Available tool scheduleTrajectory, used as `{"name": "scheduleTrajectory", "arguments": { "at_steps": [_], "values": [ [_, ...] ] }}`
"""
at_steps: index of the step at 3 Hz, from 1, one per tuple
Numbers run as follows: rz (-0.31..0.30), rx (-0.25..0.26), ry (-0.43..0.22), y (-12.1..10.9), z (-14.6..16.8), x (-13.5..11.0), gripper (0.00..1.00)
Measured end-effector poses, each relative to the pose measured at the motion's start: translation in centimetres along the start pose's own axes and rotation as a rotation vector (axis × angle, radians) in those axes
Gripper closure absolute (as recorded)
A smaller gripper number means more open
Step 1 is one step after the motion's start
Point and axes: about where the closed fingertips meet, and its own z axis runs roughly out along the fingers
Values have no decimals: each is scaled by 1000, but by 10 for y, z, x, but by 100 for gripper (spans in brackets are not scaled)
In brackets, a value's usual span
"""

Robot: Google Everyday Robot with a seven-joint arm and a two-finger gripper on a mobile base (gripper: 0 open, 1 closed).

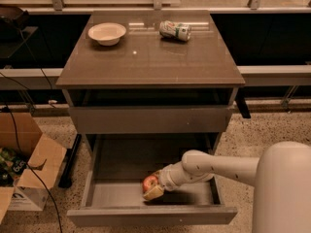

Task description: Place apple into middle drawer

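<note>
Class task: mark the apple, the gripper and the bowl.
apple (149, 181): camera view, its red side.
gripper (152, 189): camera view, between fingertips, inside the middle drawer (116, 196).
bowl (107, 33): camera view, its bare inside.

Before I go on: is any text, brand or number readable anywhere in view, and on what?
None can be read.
Can: green and white print, too blurred to read.
Box: dark mark on its side, too small to read.
Tool: no marking seen; it holds the apple inside the open drawer.
</note>
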Motion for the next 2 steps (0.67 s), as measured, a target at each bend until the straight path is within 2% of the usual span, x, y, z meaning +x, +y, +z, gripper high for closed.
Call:
{"name": "scheduleTrajectory", "arguments": {
  "at_steps": [1,2],
  "values": [
    [0,0,0,0,0,0,0],
    [0,0,0,0,0,0,0]
  ]
}}
